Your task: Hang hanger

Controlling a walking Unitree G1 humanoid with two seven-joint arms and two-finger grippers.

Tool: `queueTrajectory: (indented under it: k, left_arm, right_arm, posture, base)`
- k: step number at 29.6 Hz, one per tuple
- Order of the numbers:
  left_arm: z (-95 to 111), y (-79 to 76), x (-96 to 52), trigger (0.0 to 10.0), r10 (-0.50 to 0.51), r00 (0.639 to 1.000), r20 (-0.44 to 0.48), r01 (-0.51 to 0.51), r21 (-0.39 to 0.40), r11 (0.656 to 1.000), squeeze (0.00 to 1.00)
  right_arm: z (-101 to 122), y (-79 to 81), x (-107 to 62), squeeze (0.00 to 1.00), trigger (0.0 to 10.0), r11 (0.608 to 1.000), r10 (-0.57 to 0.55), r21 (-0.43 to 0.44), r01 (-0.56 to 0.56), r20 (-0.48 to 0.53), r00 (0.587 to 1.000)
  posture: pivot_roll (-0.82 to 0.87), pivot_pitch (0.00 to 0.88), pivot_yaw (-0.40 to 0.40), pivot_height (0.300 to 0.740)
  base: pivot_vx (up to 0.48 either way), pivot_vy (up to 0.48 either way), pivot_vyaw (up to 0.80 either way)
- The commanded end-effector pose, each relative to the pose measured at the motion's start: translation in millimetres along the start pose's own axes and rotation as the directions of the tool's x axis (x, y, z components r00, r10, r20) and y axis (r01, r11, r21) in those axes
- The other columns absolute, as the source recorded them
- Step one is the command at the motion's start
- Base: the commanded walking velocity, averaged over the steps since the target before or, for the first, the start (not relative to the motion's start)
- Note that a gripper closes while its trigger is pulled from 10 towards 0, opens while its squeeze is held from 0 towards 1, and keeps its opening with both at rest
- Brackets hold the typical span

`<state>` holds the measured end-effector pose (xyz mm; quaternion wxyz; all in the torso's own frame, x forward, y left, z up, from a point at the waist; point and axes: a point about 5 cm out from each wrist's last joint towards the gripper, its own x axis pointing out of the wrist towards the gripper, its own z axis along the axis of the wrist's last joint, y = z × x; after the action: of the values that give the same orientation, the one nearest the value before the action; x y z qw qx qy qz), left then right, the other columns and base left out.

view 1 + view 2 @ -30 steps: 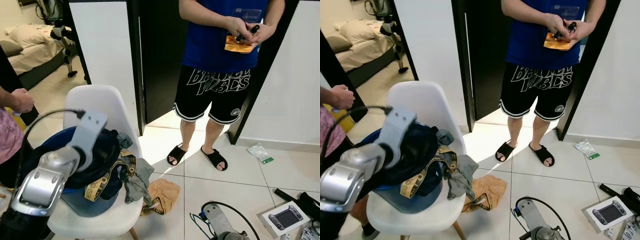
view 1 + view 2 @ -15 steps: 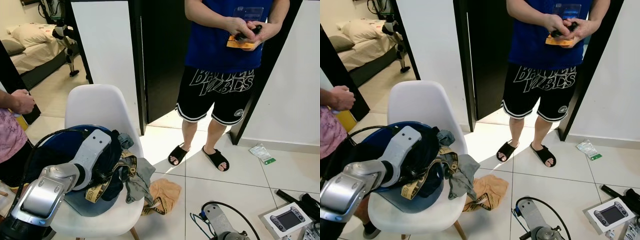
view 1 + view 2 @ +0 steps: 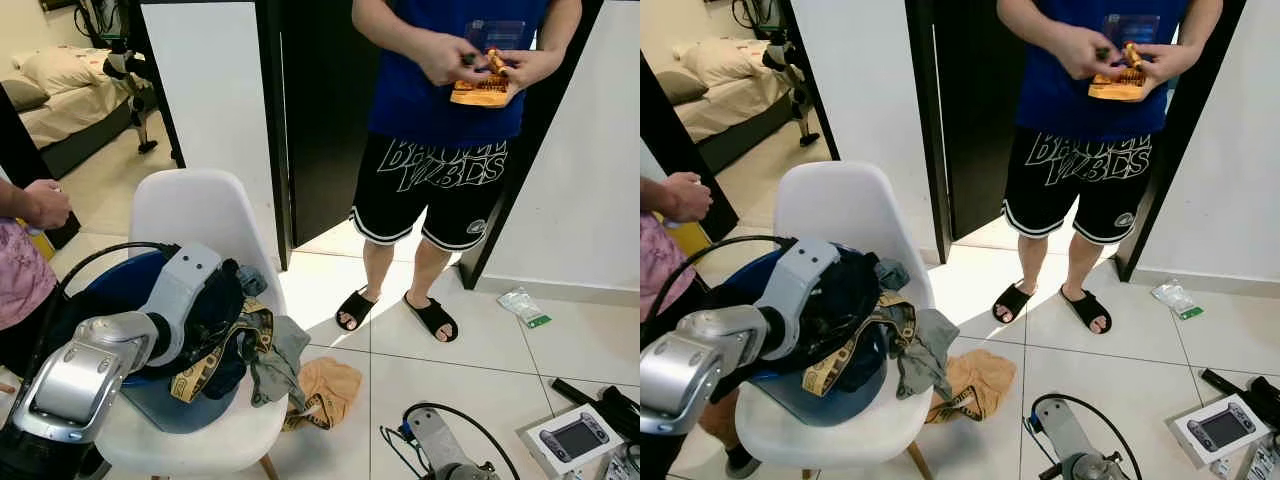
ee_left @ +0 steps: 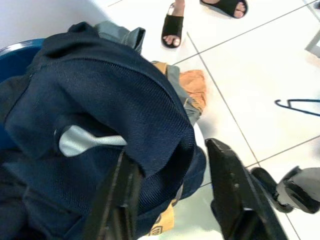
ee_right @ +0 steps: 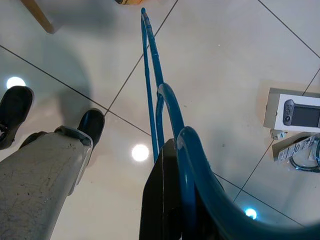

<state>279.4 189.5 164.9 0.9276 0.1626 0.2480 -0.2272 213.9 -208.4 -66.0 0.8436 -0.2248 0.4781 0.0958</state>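
White floor tiles [image 3: 590,345] and a dark doorway [image 3: 315,110] are seen behind a white chair [image 3: 195,215] heaped with clothes. The left gripper [image 4: 172,195] is spread apart, its two black fingers [image 4: 227,192] set either side of a fold of the dark blue garment [image 4: 110,125] on the heap, which rests in a blue basin [image 3: 125,285] on the seat. An orange cloth [image 3: 325,385] lies on the floor beside the chair. The right gripper [image 5: 172,200] is clamped on a blue hanger [image 5: 152,85], held low over the tiles near a boxed game console [image 5: 300,112]. A person in a blue shirt [image 3: 445,70] is standing in the doorway in black sandals [image 3: 430,315].
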Motion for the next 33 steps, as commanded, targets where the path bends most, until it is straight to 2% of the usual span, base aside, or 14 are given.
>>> queueTrajectory:
  k: [1,12,14,15,16,17,18,20,21,25,26,29,32,33]
  left_arm:
    - [-4.2,-1.0,-1.7,0.0,-0.016,1.0,-0.026,0.016,0.005,1.0,0.0]
    - [-0.8,-3.5,-2.9,0.0,-0.05,0.999,-0.004,0.05,-0.027,0.998,0.0]
    - [25.0,10.2,-6.5,0.0,0.029,0.991,0.133,-0.018,-0.078,0.997,0.0]
    - [51.2,24.4,-13.5,0.0,0.11,0.957,0.269,-0.078,-0.128,0.989,0.0]
    - [88.4,44.3,-30.3,0.0,0.227,0.862,0.453,-0.14,-0.219,0.966,0.0]
    - [109.8,55.4,-45.1,0.0,0.288,0.781,0.554,-0.16,-0.269,0.95,0.0]
    - [122.2,62.2,-55.5,0.0,0.322,0.723,0.611,-0.164,-0.301,0.939,0.0]
    - [122.2,62.2,-55.5,0.0,0.322,0.723,0.611,-0.164,-0.301,0.939,0.0]
    - [129.4,66.2,-62.3,0.0,0.341,0.684,0.644,-0.163,-0.321,0.933,0.0]
    - [176.9,84.2,-112.9,0.0,0.399,0.459,0.794,-0.176,-0.359,0.917,0.0]
    - [182.4,85.4,-120.3,0.0,0.404,0.425,0.81,-0.179,-0.362,0.915,0.0]
    - [182.4,85.4,-120.3,0.0,0.404,0.425,0.81,-0.179,-0.362,0.915,0.0]
    - [188.9,100.7,-139.0,0.0,0.526,0.333,0.783,-0.329,-0.426,0.843,0.0]
    - [188.9,100.7,-139.0,0.0,0.526,0.333,0.783,-0.329,-0.426,0.843,0.0]
  right_arm:
    - [1.5,1.4,0.3,0.0,10.0,1.0,0.0,-0.002,0.0,0.002,1.0]
    - [0.8,1.0,0.2,0.0,10.0,1.0,-0.002,-0.006,0.002,0.001,1.0]
    - [0.6,0.9,0.2,0.0,10.0,1.0,-0.003,-0.007,0.003,0.001,1.0]
    - [0.6,0.7,0.1,0.0,10.0,1.0,-0.004,-0.008,0.004,0.001,1.0]
    - [0.7,0.5,0.1,0.0,10.0,1.0,-0.005,-0.009,0.005,0.001,1.0]
    - [0.8,0.4,0.1,0.0,10.0,1.0,-0.005,-0.01,0.005,0.001,1.0]
    - [0.9,0.4,0.1,0.0,10.0,1.0,-0.005,-0.01,0.005,0.001,1.0]
    - [0.9,0.4,0.1,0.0,10.0,1.0,-0.005,-0.01,0.005,0.001,1.0]
    - [1.0,0.4,0.1,0.0,10.0,1.0,-0.006,-0.01,0.006,0.001,1.0]
    - [1.2,0.7,0.2,0.0,10.0,1.0,-0.006,-0.008,0.006,0.003,1.0]
    - [1.2,0.9,0.2,0.0,10.0,1.0,-0.006,-0.008,0.006,0.004,1.0]
    - [1.2,0.9,0.2,0.0,10.0,1.0,-0.006,-0.008,0.006,0.004,1.0]
    - [1.3,1.5,0.2,0.0,10.0,1.0,-0.006,-0.003,0.006,0.006,1.0]
    - [1.3,1.5,0.2,0.0,10.0,1.0,-0.006,-0.003,0.006,0.006,1.0]
  posture:
    - [0.01,0.003,0.017,0.74]
    - [0.01,0.0,0.016,0.74]
    - [0.01,0.0,0.016,0.74]
    - [0.01,0.0,0.014,0.74]
    - [0.01,0.0,0.014,0.74]
    - [0.01,0.0,0.014,0.74]
    - [0.01,0.0,0.014,0.74]
    - [0.01,0.0,0.014,0.74]
    - [0.01,0.0,0.014,0.74]
    - [0.01,0.0,0.017,0.74]
    - [0.01,0.0,0.017,0.74]
    - [0.01,0.0,0.017,0.74]
    - [0.01,0.0,0.018,0.74]
    - [0.01,0.0,0.018,0.74]
  base:
    - [0.0,0.0,0.0]
    - [0.0,0.0,0.0]
    - [0.0,0.0,0.0]
    - [0.0,0.0,0.0]
    - [0.0,0.0,0.0]
    - [0.0,0.0,0.0]
    - [0.0,0.0,0.0]
    - [0.0,0.0,0.0]
    - [0.0,0.0,0.0]
    - [0.0,0.0,0.0]
    - [0.0,0.0,0.0]
    - [0.0,0.0,0.0]
    - [0.0,0.0,0.0]
    - [0.0,0.0,0.0]
